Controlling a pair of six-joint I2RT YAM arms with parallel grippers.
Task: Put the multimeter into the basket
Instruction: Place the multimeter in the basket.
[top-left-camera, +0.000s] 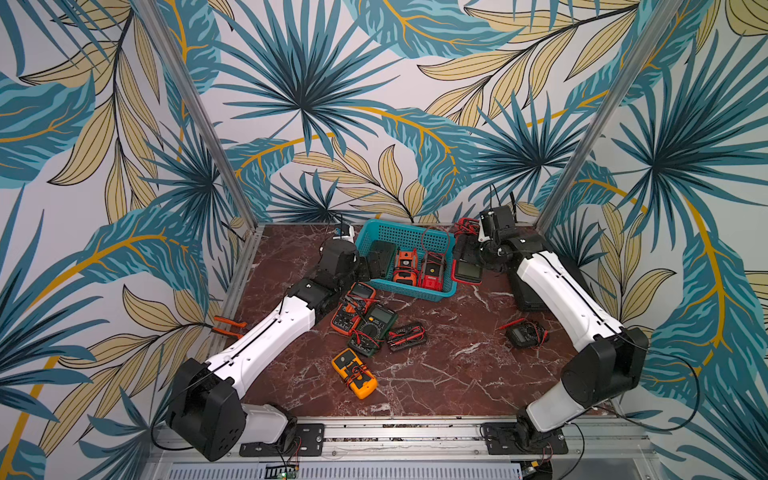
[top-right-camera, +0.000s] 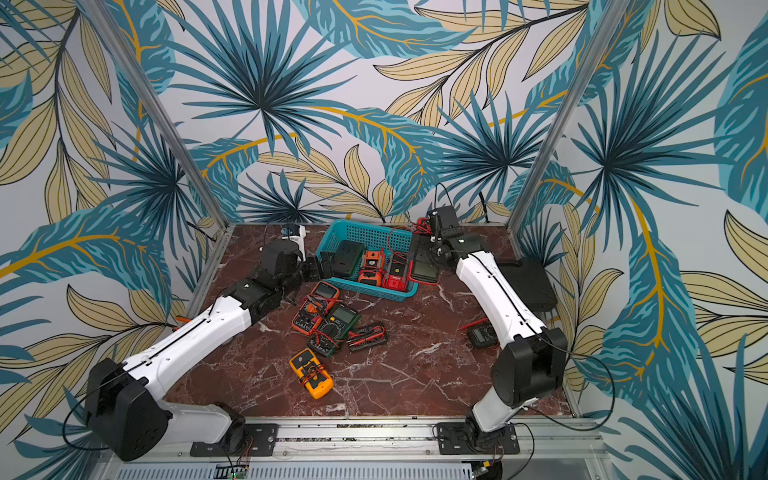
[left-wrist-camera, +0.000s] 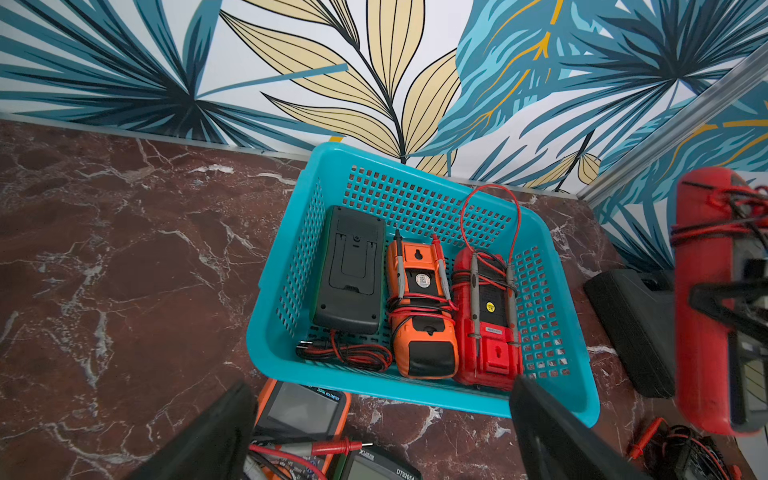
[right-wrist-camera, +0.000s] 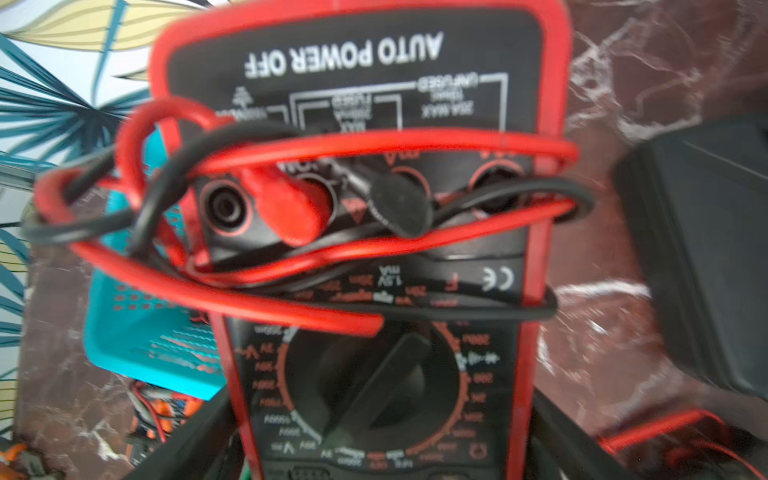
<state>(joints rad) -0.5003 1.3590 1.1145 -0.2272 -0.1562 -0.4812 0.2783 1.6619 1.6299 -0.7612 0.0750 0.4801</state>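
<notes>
Biggest first: the red-brown marble-look tabletop (top-left-camera: 457, 374) has the rectangular teal perforated plastic basket (top-left-camera: 411, 291) sitting at the back. It already holds 3 meters lying side by side in its near part. The free floor is the strip along the far wall. The flat black hard case (top-right-camera: 528, 278) off to the right isn't your target, so ignore it.

The one you care about is the red-cased multimeter (right-wrist-camera: 374, 257) with the black face, and it's not in yet. Your right gripper (right-wrist-camera: 382, 440) is clamped across its body at the dial end. It holds the meter just beside the basket's right end wall, outside the rim, and it looks lifted off the table to me.

The left gripper (left-wrist-camera: 382, 386) is spread wide with nothing in it, at the basket's left end. I'd leave it out of this.

To do the step well, I'd raise the meter until its low end clears the rim and carry it over that free strip. Set it down low before you let go. Don't drop it onto the other 3.

Watch the red and black test leads (right-wrist-camera: 291, 216) wound loosely round the body. 1 loop hangs off to the side and could catch the rim, or the thin red wire loop (left-wrist-camera: 490, 208) standing up inside the basket.
</notes>
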